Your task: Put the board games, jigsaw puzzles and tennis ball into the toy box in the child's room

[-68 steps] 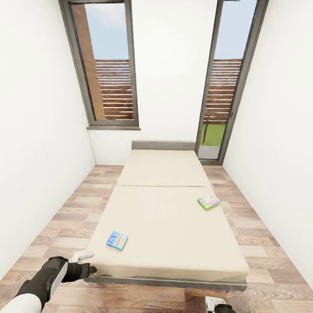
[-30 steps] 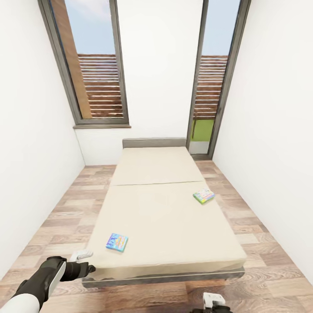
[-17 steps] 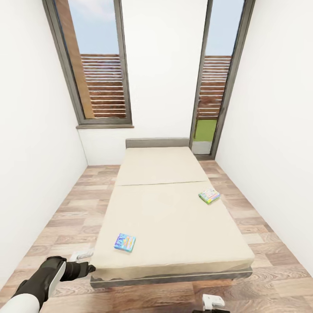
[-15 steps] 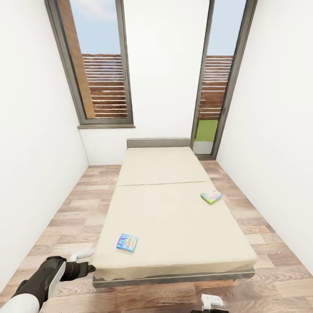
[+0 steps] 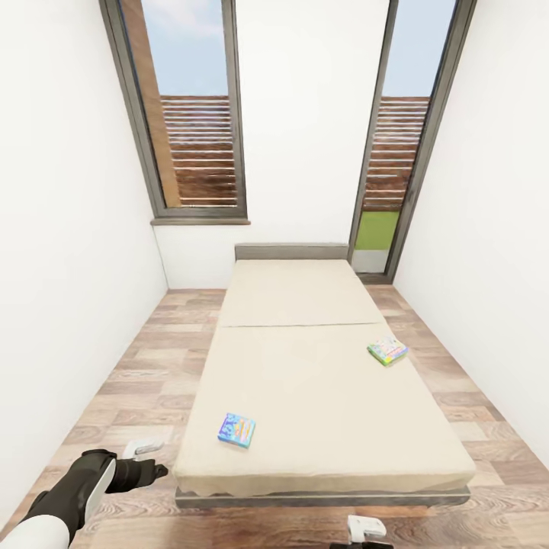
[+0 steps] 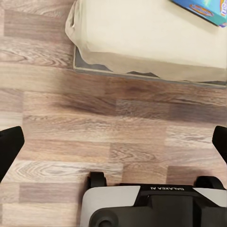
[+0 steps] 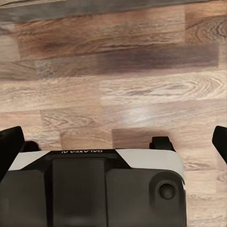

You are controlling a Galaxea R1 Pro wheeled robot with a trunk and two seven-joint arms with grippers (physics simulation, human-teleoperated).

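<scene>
Room: white walls, two tall dark-framed windows [image 5: 194, 114] at the far end, wood plank floor [image 5: 126, 381].

Bed [image 5: 305, 381]: beige mattress, dark grey frame and headboard, runs lengthwise away from the robot, ahead of both claws. Its near left corner [image 6: 94, 42] shows in the left wrist view, out past the fingertips.

Blue board game [image 5: 236, 430]: flat on the mattress near the foot end, left of centre. Ahead of the left gripper [image 5: 149, 457] and off to its right, apart from it. One corner of it [image 6: 203, 9] also shows in the left wrist view, lying on the mattress.

Green-edged board game [image 5: 387, 351]: flat on the mattress close to the right edge, further up the bed. Well ahead of the right gripper [image 5: 364, 526] and a little to its right; well apart from the blue one.

Left gripper: low over the floor just off the bed's near left corner, touching nothing. Wrist view shows the two fingertips [image 6: 10, 146] spread wide, nothing between them.

Right gripper: at the bottom of the head view, just short of the bed's foot. Fingertips [image 7: 12, 144] spread wide over bare floor [image 7: 118, 80], holding nothing.
</scene>
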